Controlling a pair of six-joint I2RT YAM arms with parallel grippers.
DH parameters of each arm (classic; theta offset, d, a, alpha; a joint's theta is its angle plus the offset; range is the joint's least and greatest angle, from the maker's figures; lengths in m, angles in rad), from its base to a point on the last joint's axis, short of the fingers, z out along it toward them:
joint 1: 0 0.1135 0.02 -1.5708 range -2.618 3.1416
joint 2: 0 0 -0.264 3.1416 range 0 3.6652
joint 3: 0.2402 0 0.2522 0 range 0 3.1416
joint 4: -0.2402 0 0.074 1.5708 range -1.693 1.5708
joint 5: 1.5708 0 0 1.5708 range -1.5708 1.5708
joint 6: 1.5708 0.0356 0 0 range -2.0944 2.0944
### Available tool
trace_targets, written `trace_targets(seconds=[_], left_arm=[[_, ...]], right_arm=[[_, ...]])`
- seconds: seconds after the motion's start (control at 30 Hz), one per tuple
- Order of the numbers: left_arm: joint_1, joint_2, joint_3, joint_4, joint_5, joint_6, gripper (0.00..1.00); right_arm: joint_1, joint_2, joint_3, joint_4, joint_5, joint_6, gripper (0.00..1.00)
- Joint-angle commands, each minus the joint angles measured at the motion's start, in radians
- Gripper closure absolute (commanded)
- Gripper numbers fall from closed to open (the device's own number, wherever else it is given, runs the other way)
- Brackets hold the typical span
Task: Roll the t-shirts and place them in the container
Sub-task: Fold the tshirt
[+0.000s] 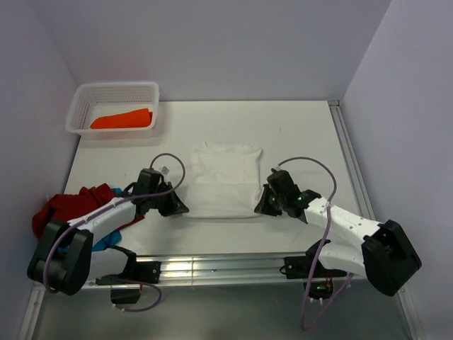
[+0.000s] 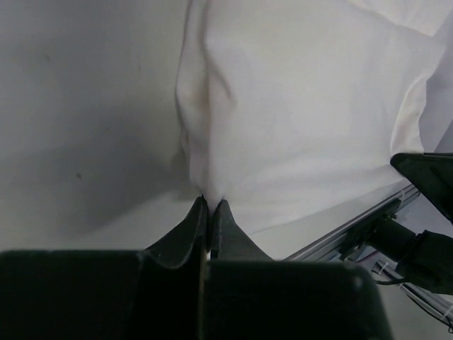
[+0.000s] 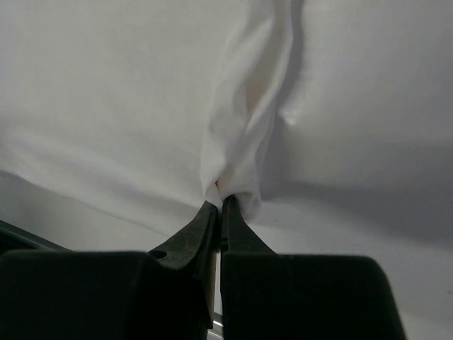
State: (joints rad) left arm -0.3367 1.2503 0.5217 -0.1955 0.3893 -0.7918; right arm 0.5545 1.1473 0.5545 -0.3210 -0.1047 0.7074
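On your white table [image 1: 304, 142], the white cloth t-shirt [image 1: 225, 180] lies flat at the centre. A white plastic mesh basket [image 1: 78, 106] at the far left corner holds the orange tee [image 1: 124, 119]. A crumpled red tee [image 1: 71, 205] and a blue tee [image 1: 106, 241] sit heaped at the near left. Your left gripper [image 1: 182, 210] pinches the white shirt's near left corner, jaws closed tight. Your right gripper [image 1: 259, 208] does the same at the near right corner.

The right gripper [image 3: 221, 207] pinched a bunched fold of the white tee [image 3: 141, 92], its fingers [image 3: 241, 230] closed together on the cloth
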Motion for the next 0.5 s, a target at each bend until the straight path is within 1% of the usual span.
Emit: trace_targets(seconds=[0.0,0.03,0.07,0.13,0.2,0.3,0.47], left_arm=[[-0.085,-0.080,-0.096,0.146,-0.121,-0.102,1.00],[-0.109,-0.092,-0.153,0.186,-0.142,-0.150,1.00],[-0.151,-0.118,-0.178,0.262,-0.194,-0.170,1.00],[-0.183,-0.147,-0.231,0.300,-0.236,-0.204,1.00],[-0.208,-0.193,-0.252,0.280,-0.298,-0.210,1.00],[-0.211,-0.248,-0.278,0.228,-0.334,-0.204,1.00],[-0.211,-0.296,-0.296,0.199,-0.340,-0.202,0.99]], right_arm=[[0.071,-0.076,-0.118,0.094,0.134,0.131,1.00],[0.093,-0.105,-0.140,0.118,0.187,0.154,1.00],[0.114,-0.118,-0.159,0.137,0.222,0.194,1.00],[0.151,-0.142,-0.186,0.145,0.267,0.231,1.00],[0.163,-0.158,-0.191,0.116,0.309,0.234,1.00],[0.165,-0.178,-0.185,0.059,0.332,0.230,1.00],[0.166,-0.199,-0.203,0.046,0.307,0.225,1.00]])
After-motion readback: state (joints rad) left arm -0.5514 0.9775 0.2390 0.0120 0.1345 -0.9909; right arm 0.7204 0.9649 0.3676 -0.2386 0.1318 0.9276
